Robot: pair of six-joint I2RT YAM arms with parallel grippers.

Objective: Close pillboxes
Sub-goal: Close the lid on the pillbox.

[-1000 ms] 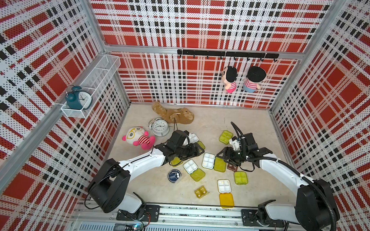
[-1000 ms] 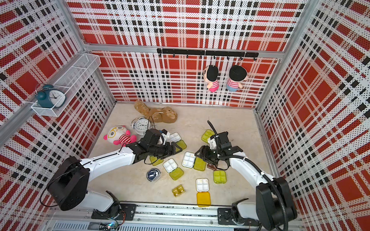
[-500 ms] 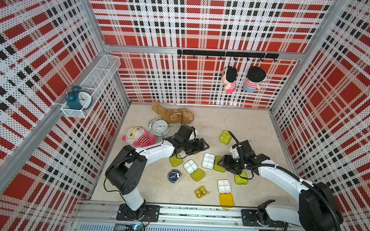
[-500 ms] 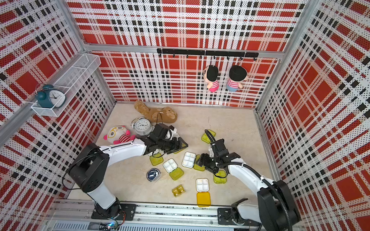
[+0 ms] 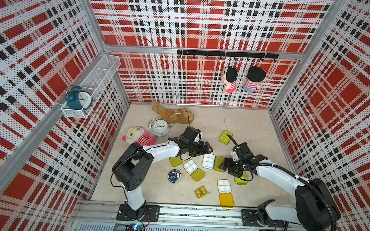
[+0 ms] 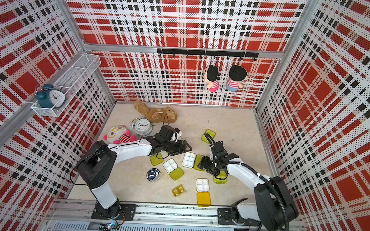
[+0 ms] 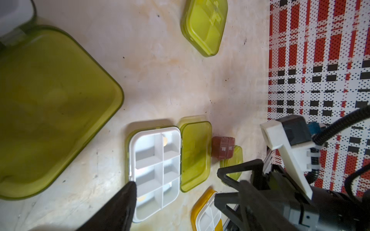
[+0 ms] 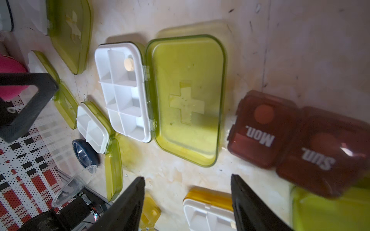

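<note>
A: Open lime pillbox (image 8: 122, 90) mid-counter (image 5: 255, 132), white tray up, its lid (image 8: 186, 100) lying flat beside it!
B: Right fingers (image 8: 252, 202) are spread wide just beside that lid, gripping nothing. A brown pillbox (image 8: 300, 148) sits close by, shut.
A: Left fingers (image 7: 120, 206) are parted too, empty, near the tray's corner.
B: The orange-yellow pillbox (image 5: 224, 186) lies open toward the front; a closed lime box (image 5: 225, 137) sits farther back.

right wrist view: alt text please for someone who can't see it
An open pillbox lies flat on a stained pale table, its white divided tray beside its lime-green lid embossed with a cross, one pale pill in a corner cell. The right hand stands open and empty in the foreground, near a brown pillbox with two lids marked Mon. and Sun.
</note>
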